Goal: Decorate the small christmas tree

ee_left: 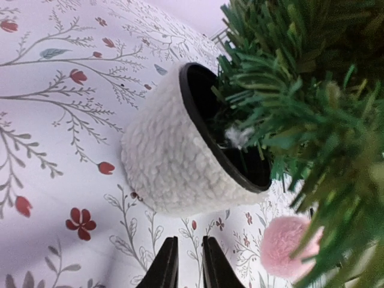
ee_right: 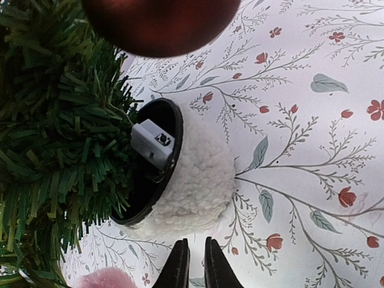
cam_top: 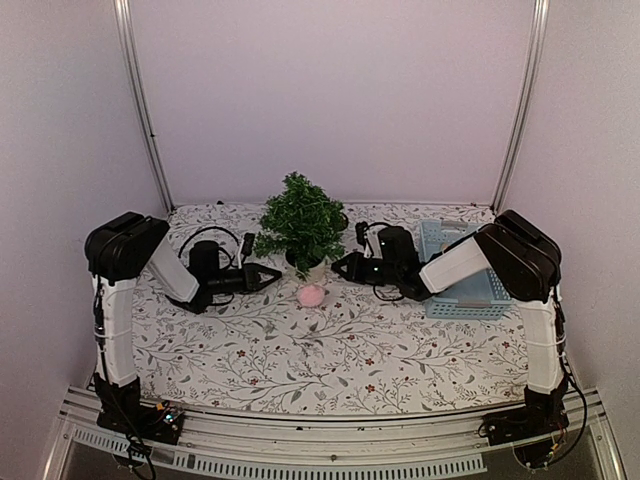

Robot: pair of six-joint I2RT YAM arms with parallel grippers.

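left jaws slightly open, empty; right jaws likewise; small christmas tree [cam_top: 301, 225] upright between them

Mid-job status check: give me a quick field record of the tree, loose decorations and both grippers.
tree: small christmas tree upright in white pot, centre of table
pink pompom: hanging from tree, in front of pot
red ball: beside tree; hung or not, unclear
basket: light blue, right side
left gripper: slightly open, empty, near pot
right gripper: slightly open, empty, near pot
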